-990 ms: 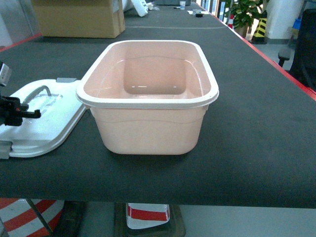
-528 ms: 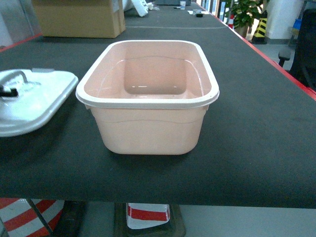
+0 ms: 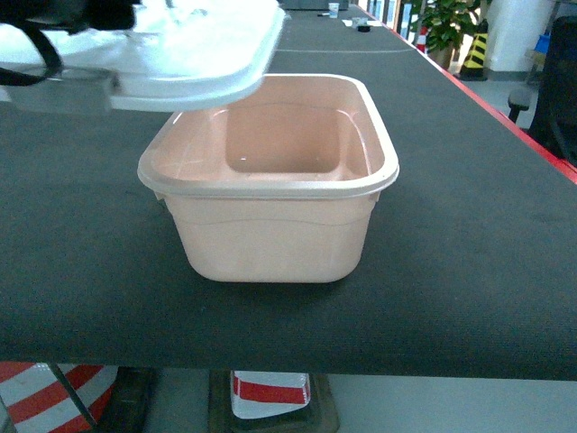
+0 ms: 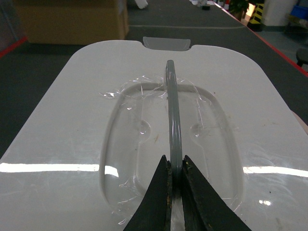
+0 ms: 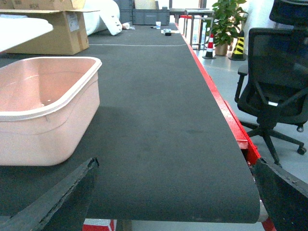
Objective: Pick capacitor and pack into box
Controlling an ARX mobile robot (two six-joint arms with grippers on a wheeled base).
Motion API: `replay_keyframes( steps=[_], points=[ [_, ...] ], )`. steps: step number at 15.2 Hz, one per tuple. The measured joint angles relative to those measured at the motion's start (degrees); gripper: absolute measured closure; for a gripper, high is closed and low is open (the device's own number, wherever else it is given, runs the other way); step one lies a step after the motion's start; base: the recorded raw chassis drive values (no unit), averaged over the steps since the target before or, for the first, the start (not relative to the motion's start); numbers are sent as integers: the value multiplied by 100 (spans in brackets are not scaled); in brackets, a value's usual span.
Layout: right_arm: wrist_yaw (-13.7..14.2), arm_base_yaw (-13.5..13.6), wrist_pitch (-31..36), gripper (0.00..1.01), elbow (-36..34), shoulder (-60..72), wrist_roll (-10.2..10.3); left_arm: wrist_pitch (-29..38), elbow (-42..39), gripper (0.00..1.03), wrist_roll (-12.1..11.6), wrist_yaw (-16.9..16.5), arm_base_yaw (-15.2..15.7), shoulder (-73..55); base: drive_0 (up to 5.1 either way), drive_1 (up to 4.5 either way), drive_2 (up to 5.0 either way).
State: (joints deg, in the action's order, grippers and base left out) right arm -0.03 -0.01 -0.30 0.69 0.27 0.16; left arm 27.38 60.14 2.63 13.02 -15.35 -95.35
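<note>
Hovering lid (image 3: 194,59) overlaps box (image 3: 270,180) rear-left rim; L gripper (image 4: 174,174) clamps handle (image 4: 172,115).

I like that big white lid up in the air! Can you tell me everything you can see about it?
The lid is white, glossy plastic with rounded corners and a grey latch tab at its far edge. A clear hollow in its middle, partly covered with crinkled film, sits under a grey handle. The left gripper is shut on that handle, holding the lid in the air, roughly level, over the far left corner of the pink box. It does not touch the box.
</note>
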Motion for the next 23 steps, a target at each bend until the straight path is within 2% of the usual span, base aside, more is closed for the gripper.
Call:
replay_keyframes(
  steps=[4, 10, 13, 18, 23],
  points=[
    [2, 0, 0, 3, 0, 0, -2, -46, 509, 101, 153, 459, -625, -695, 0, 0, 0],
    [0, 0, 0, 3, 0, 0, -2, -96, 848, 101, 365, 868, -1126, -1150, 0, 0, 0],
    [0, 0, 0, 3, 0, 0, -2, -74, 935, 101, 498, 1069, -1272, -1274, 0, 0, 0],
    [2, 0, 0, 3, 0, 0, 0, 11, 931, 101, 647, 1161, -1320, -1346, 0, 0, 0],
    [2, 0, 0, 3, -2, 0, -2, 9, 890, 101, 754, 1290, -1563, -1394, 0, 0, 0]
  ],
)
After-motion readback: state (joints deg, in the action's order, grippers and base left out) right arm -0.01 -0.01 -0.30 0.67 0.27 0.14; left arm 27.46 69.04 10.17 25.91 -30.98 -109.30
